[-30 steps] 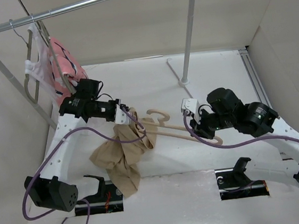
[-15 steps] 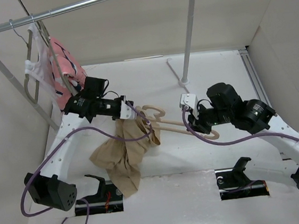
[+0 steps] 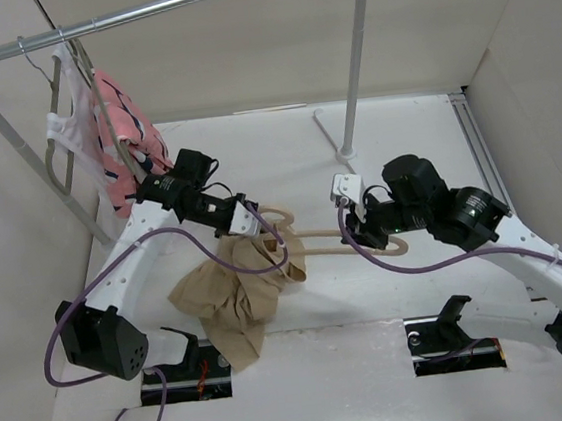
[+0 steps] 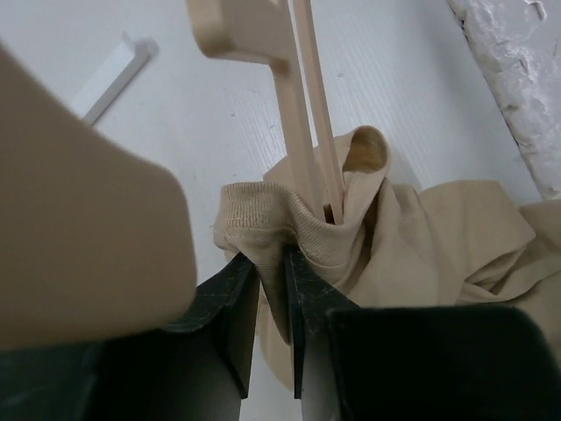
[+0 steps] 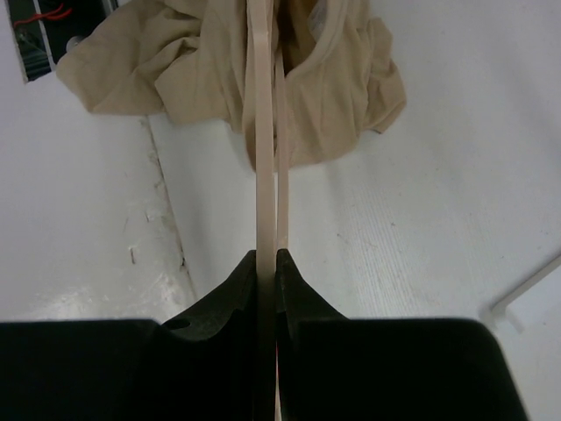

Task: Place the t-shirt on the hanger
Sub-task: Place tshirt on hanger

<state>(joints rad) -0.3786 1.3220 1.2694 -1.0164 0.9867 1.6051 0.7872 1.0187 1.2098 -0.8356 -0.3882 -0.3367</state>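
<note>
The tan t-shirt (image 3: 232, 294) lies crumpled on the white table, its collar lifted by my left gripper (image 3: 263, 232). In the left wrist view the ribbed collar (image 4: 289, 219) sits between the narrowly parted fingers of the left gripper (image 4: 272, 256), and the t-shirt (image 4: 438, 237) bunches beyond. One arm of the pale peach hanger (image 4: 298, 123) runs down into the neck opening. My right gripper (image 3: 361, 232) is shut on the other arm of the hanger (image 3: 324, 234), held roughly level. In the right wrist view, the right gripper (image 5: 267, 256) clamps the hanger (image 5: 263, 132), which runs to the t-shirt (image 5: 175, 70).
A metal clothes rail (image 3: 140, 14) crosses the back on white posts (image 3: 356, 62). A pink patterned garment (image 3: 130, 136) and a white one (image 3: 65, 133) hang at its left end, close behind my left arm. Cardboard walls (image 3: 537, 63) close in both sides.
My left gripper carried the collar down and right onto the hanger's arm. The right gripper swung the hanger left and level. The left fingers have eased slightly apart.
</note>
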